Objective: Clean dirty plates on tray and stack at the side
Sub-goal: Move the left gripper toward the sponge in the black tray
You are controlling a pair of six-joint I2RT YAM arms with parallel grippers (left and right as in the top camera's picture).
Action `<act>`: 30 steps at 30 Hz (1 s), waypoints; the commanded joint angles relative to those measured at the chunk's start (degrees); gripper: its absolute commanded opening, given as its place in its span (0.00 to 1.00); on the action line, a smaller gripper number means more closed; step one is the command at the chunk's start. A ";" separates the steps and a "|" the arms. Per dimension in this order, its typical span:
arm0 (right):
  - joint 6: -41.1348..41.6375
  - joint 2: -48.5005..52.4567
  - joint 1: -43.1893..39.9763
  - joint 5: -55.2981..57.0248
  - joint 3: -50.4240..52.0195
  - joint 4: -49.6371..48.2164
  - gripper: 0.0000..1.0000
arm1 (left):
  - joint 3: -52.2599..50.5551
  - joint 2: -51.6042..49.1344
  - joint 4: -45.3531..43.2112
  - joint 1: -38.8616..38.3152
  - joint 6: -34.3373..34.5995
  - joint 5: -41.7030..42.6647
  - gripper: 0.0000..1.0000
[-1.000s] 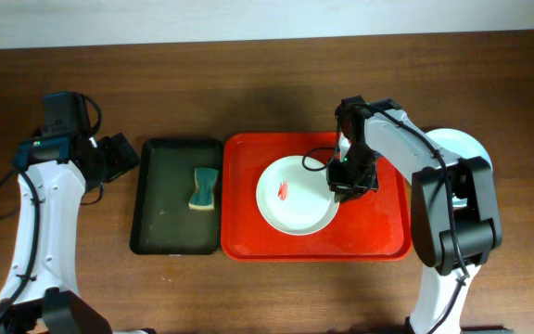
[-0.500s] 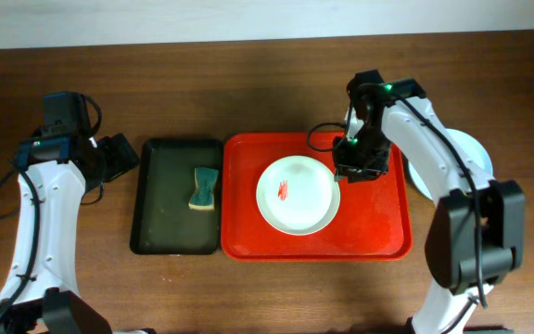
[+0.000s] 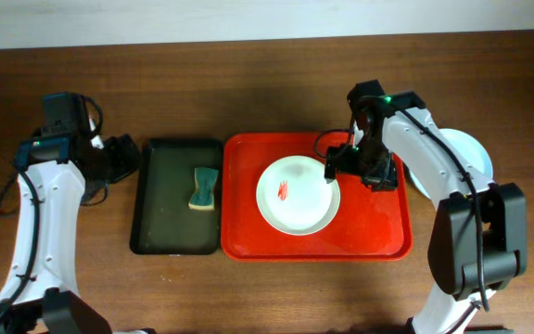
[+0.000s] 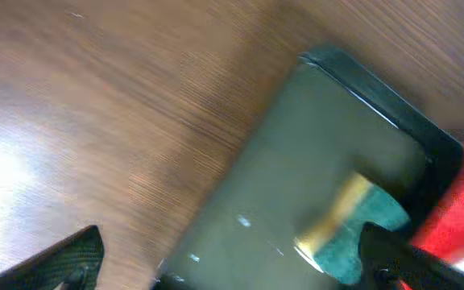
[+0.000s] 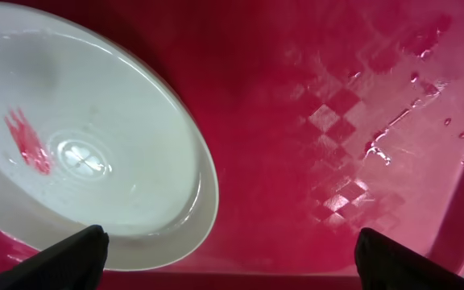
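Observation:
A pale plate (image 3: 297, 197) with a red smear (image 3: 284, 189) lies flat in the red tray (image 3: 378, 237). My right gripper (image 3: 360, 170) hovers over the plate's right rim, open and holding nothing. In the right wrist view the plate (image 5: 87, 137) sits at the left, and its rim reaches in between the spread fingers of the right gripper (image 5: 232, 270). A white plate (image 3: 466, 148) rests on the table right of the tray, partly behind the right arm. My left gripper (image 3: 126, 156) is open beside the dark green tray's left edge, and the left wrist view shows this gripper (image 4: 232, 266) empty.
A dark green tray (image 3: 165, 213) left of the red one holds a teal and yellow sponge (image 3: 204, 188). The left wrist view shows the sponge (image 4: 361, 217) on that tray (image 4: 296, 177). Water drops shine on the red tray floor (image 5: 353, 145).
My right gripper was shut on the plate's right rim, then opened and let it go, shifting slightly right. The plate now lies flat in the tray. The left gripper turned slightly.

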State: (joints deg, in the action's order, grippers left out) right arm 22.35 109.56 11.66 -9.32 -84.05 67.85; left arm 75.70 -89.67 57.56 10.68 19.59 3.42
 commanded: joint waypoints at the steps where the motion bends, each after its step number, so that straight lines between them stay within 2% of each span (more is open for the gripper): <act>1: 1.11 -0.44 -0.07 -2.27 1.03 -0.17 0.98 | 0.39 0.15 1.88 -3.85 -7.69 10.32 0.84; 3: 1.09 -0.44 0.00 -2.89 1.16 0.09 0.98 | 0.39 0.11 4.70 -8.52 -8.39 8.72 0.87; 6: 1.05 -0.44 0.72 -2.89 2.80 -0.22 0.99 | 0.39 0.11 8.79 -17.03 -8.37 0.59 0.87; 9: 0.42 -0.44 1.18 -2.89 4.39 -2.82 0.98 | 0.39 -0.42 8.94 -21.46 -7.28 -0.26 0.88; 11: -0.66 -0.44 1.18 -2.91 4.39 -2.71 1.00 | 0.39 -1.05 9.18 -21.84 -6.82 -0.24 0.88; 12: -1.07 -0.44 1.18 -2.89 4.39 -2.75 0.70 | 0.39 -1.55 9.44 -21.81 -6.82 -0.26 0.91; 13: -1.07 -0.44 1.18 -2.89 4.39 -2.84 0.46 | 0.39 -2.05 9.57 -21.84 -6.82 -0.24 0.92; 14: -1.05 -0.44 1.18 -2.91 4.39 -3.08 0.38 | 0.39 -2.40 9.57 -21.84 -6.82 -0.26 0.93; 16: -1.05 -0.44 1.20 -2.91 4.39 -3.65 0.41 | 0.39 -3.26 9.55 -21.84 -6.82 -0.26 0.97; 22: -0.98 -0.44 4.28 -2.86 4.39 -3.82 0.41 | 0.35 -7.19 8.90 -21.84 -6.84 -0.24 0.92; 24: -0.85 -0.44 4.83 -1.99 4.39 -4.04 0.41 | 0.35 -7.91 8.11 -21.84 -6.84 -0.22 0.84; 25: -0.83 -0.44 4.83 -2.01 4.39 -4.26 0.41 | 0.35 -8.11 7.41 -21.84 -6.84 -0.24 0.75; 27: -0.83 -0.44 4.83 -2.03 4.39 -4.48 0.41 | 0.35 -8.26 6.08 -21.84 -6.86 -0.24 0.71; 30: -0.85 -0.44 4.83 -2.01 4.39 -4.37 0.41 | 0.35 -9.57 3.41 -21.84 -6.88 -0.26 0.58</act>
State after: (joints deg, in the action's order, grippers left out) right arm 21.85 109.56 16.25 -11.88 -80.23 63.53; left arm 75.70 -97.41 62.54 -11.14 12.86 3.79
